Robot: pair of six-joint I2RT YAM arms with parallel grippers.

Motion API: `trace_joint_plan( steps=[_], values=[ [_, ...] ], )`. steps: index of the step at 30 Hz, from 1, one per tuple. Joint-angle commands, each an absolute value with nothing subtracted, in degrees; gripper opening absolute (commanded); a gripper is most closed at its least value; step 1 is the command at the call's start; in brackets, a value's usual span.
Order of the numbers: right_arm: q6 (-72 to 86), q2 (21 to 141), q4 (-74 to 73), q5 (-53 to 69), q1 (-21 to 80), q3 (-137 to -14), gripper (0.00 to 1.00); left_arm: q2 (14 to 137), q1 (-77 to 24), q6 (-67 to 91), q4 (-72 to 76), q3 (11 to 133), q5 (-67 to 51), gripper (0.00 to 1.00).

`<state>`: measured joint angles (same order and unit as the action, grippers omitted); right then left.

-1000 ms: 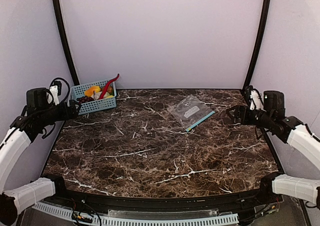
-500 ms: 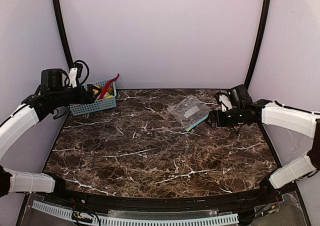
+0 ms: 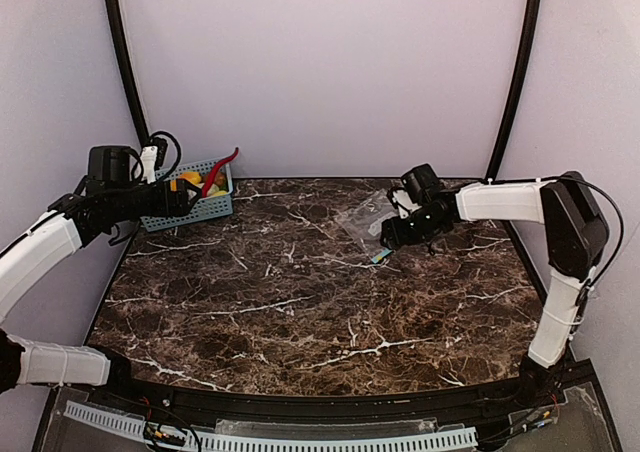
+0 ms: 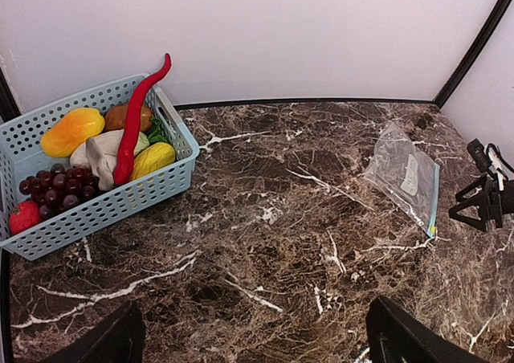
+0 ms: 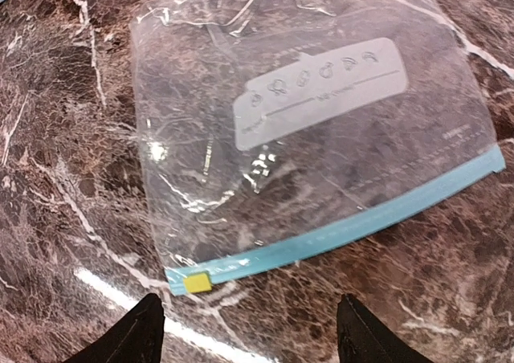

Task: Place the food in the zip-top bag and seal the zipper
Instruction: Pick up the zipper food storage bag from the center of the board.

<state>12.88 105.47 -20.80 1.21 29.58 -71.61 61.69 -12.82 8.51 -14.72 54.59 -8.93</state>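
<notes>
Worktop: dark marbled slab that carries everything. Blue mesh basket: far-left corner, holding all the food. Zip-top bag: clear, flat and empty on the far right of the worktop, well apart from the basket. Right gripper: spread wide, poised just over the bag's zipper edge. Left gripper: also wide, holding nothing, near the basket. Zipper: teal strip on the bag edge nearest the right gripper; whether it is sealed cannot be told. Grape bunch, yellow oblong piece, brown oval piece, red round fruit: crowded together, with a red chilli lying across the pile. Yellow slider: at one end of the zipper. Handling note: the step appears to be taking hold of the bag's mouth. Descend low, pinch the rim beside the slider, and catch only one layer of film, since the thin plastic may slide or bunch.
</notes>
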Motion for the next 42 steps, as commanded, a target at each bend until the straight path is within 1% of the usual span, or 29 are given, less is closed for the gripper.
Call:
trace_joint_plan(
  steps=[1,5,8,18,20,23,25,26,28,31,35,42],
  values=[
    [9.68,110.25,-20.38,0.22,33.11,-76.83,0.73,62.17,-12.84,7.96,-16.23,54.57,-8.38,0.97],
    [7.62,114.41,-21.13,-2.56,35.05,-80.46,0.74,62.52,-12.83,8.10,-16.50,54.66,-8.55,0.97],
    [6.92,116.66,-21.60,-4.04,35.58,-82.11,0.73,62.72,-12.92,8.17,-16.50,54.71,-8.75,0.97],
    [5.37,120.79,-22.07,-7.20,36.12,-83.57,0.57,63.63,-12.91,8.38,-16.80,54.83,-8.92,0.97],
    [5.49,121.15,-21.85,-6.77,36.12,-83.58,0.52,64.04,-12.87,8.40,-16.92,54.80,-9.00,0.97],
    [6.01,121.82,-21.16,-5.33,36.12,-83.50,0.40,64.35,-12.85,8.44,-16.98,54.91,-9.12,0.97],
    [6.42,122.33,-20.91,-5.05,36.11,-83.50,0.37,64.54,-12.83,8.50,-17.09,54.86,-9.18,0.97],
    [6.66,122.56,-20.92,-5.09,36.12,-83.57,0.34,64.63,-12.83,8.56,-17.17,54.96,-9.19,0.97],
    [7.20,122.72,-20.62,-5.28,36.08,-83.31,0.25,64.75,-12.85,8.57,-17.14,55.01,-9.17,0.97],
    [7.98,122.16,-20.07,-5.09,36.08,-82.52,0.16,64.77,-12.90,8.60,-17.23,55.02,-9.30,0.97],
    [9.31,119.85,-19.36,-4.60,36.19,-81.12,0.00,64.75,-12.85,8.60,-17.26,54.99,-9.44,0.97],
    [11.65,113.14,-17.37,-0.48,36.17,-77.80,0.00,63.80,-12.91,8.79,-16.43,54.51,-10.93,0.96]
  ],
)
